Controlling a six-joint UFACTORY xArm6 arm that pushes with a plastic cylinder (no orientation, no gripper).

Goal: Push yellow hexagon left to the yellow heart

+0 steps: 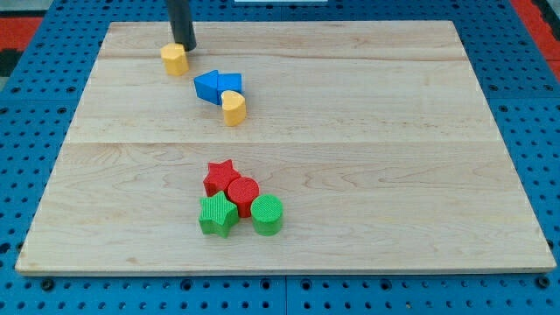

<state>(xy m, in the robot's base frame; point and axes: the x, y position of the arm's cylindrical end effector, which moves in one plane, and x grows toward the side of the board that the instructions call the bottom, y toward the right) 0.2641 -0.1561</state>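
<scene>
1. One rod only, no hand or jaws to spread or pinch; my tip (184, 47) sits just above the yellow hexagon (175, 59) in the view, touching its upper-right edge.
2. Taking the yellow heart (233, 108) as landmark: the yellow hexagon lies up and to the view's left of it, clearly apart, with the blue block (217, 86) between them and touching the heart's top.
3. Step in hand, as I judge it: starting to push the hexagon. From where my tip stands, the push sends it down and slightly leftward.
4. Next move calls for driving the hexagon down until it stands level with the heart, on its left side, without clipping the blue block.
5. Well below the heart, a red star (220, 176), red cylinder (242, 193), green star (216, 215) and green cylinder (268, 214) cluster together, out of the way.
6. Hard to tell: the rod's top is cut off by the frame, and the blue block's exact shape is uncertain.
</scene>
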